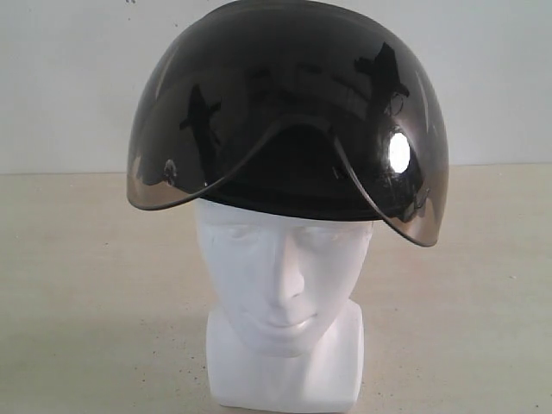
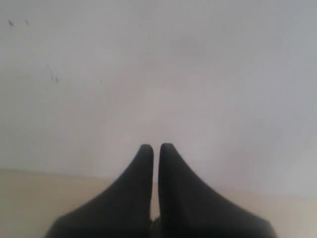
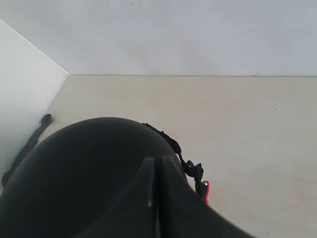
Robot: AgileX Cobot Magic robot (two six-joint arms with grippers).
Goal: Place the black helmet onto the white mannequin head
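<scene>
Resting at upper centre, the black helmet (image 1: 289,103) is seated on the white mannequin head (image 1: 280,285); the left gripper (image 2: 156,147) and right gripper (image 3: 157,159) are seen closed, nothing gripped.

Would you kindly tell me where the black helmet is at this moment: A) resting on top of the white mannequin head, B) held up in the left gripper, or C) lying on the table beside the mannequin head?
A: the exterior view shows the black helmet sitting on the crown of the white mannequin head, with the face left uncovered below it.
</scene>
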